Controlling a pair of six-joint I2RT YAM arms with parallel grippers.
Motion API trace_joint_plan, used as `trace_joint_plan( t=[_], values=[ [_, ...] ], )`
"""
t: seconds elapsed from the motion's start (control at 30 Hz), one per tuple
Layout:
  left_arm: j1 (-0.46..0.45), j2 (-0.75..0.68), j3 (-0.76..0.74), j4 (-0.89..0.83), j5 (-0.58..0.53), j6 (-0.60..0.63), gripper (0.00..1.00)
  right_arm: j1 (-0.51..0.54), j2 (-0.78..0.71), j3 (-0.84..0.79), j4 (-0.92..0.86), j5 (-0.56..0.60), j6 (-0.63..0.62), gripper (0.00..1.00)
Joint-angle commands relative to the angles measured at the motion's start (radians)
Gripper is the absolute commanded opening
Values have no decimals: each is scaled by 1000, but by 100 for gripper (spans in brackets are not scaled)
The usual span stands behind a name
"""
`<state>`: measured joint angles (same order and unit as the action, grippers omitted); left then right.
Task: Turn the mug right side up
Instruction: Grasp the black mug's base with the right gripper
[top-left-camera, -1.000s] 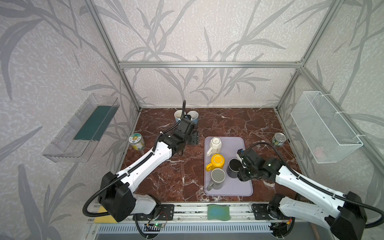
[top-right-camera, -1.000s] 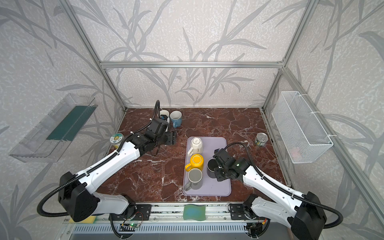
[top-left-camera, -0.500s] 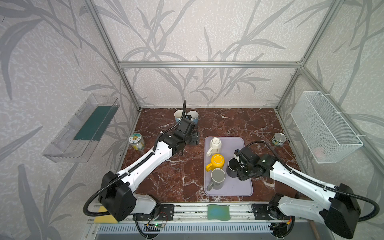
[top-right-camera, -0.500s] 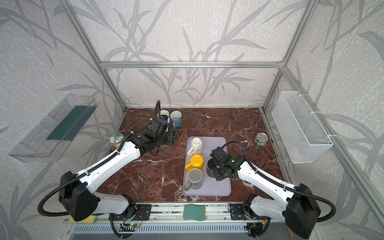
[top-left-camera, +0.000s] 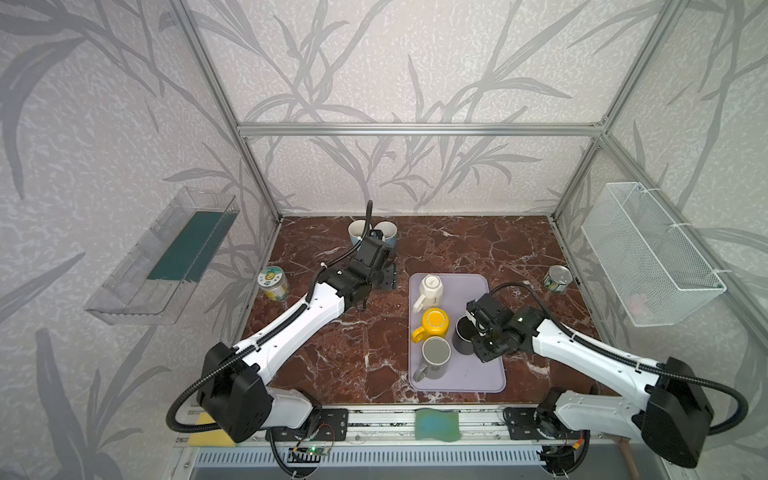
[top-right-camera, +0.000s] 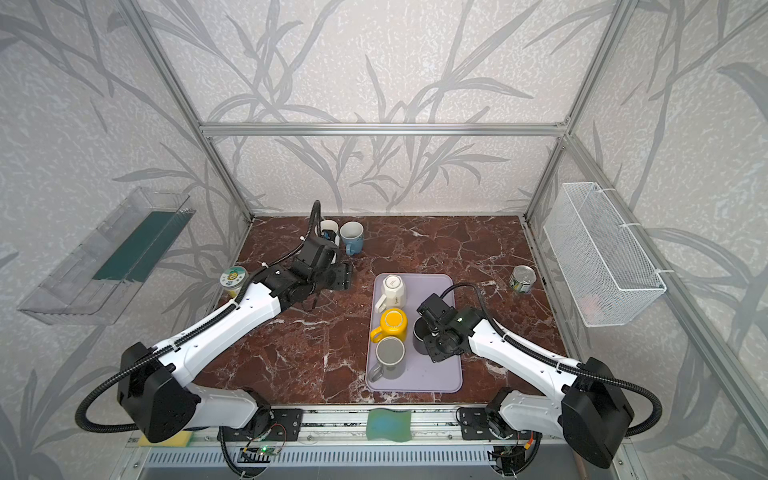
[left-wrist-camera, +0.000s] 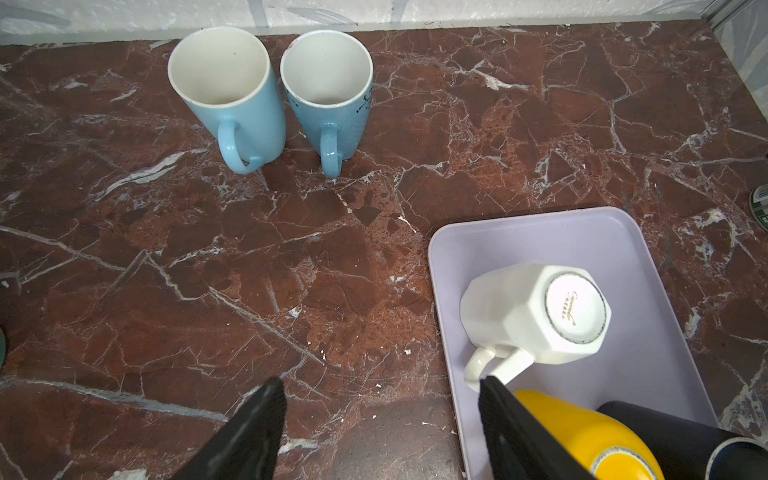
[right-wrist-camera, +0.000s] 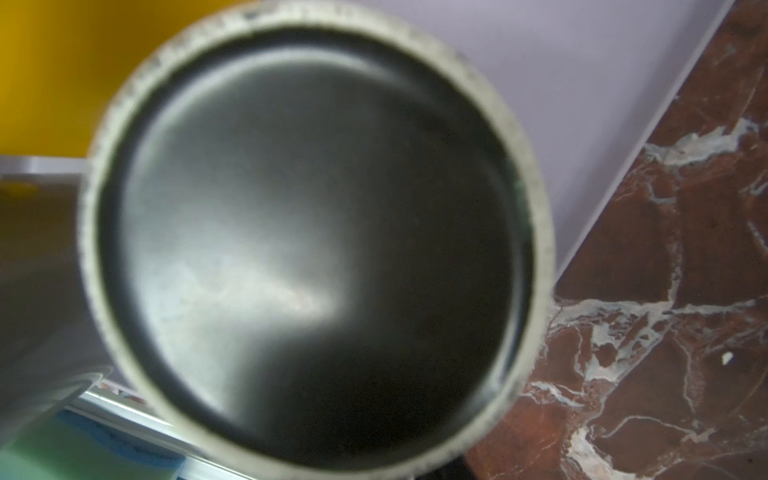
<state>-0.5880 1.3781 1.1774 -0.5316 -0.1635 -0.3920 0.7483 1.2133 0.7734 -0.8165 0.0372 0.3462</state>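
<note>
An upside-down black mug (top-left-camera: 462, 344) (top-right-camera: 418, 340) stands on the lilac tray (top-left-camera: 478, 380) (top-right-camera: 438, 376). Its grey base (right-wrist-camera: 311, 228) fills the right wrist view. My right gripper (top-left-camera: 474, 338) (top-right-camera: 431, 332) reaches down at the mug's right side and is closing on it; the mug hides the fingertips. Also bottom-up on the tray are a white mug (top-left-camera: 430, 287) (left-wrist-camera: 536, 311), a yellow mug (top-left-camera: 434, 324) and a grey mug (top-left-camera: 435, 356). My left gripper (top-left-camera: 388, 275) (left-wrist-camera: 380, 419) hovers open over bare marble left of the tray.
Two upright blue mugs (top-left-camera: 386, 232) (left-wrist-camera: 232, 95) stand at the back wall. A lidded jar (top-left-camera: 274, 283) is at the left wall, an open can (top-left-camera: 557, 279) at the right. A wire basket (top-left-camera: 648, 253) hangs on the right wall. A green sponge (top-left-camera: 436, 424) lies on the front rail.
My right gripper has come down slightly at the black mug and its jaws have narrowed a little. The left arm has not moved.
</note>
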Motion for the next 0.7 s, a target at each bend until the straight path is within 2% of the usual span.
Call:
trace_joint_plan(
  t=[0.0,0.13,0.3,0.67],
  values=[
    [-3,1,38,-18,-21,12,76,4,6,30,-18,13,-4,24],
    [-3,2,34,-15,-21,6,76,3,0,26,-16,15,-3,16],
    [-3,-2,14,-6,-16,-4,76,3,1,24,-23,9,-9,0],
    [-3,-14,-3,11,-30,-1,75,2,-22,27,7,19,-16,0]
  ],
)
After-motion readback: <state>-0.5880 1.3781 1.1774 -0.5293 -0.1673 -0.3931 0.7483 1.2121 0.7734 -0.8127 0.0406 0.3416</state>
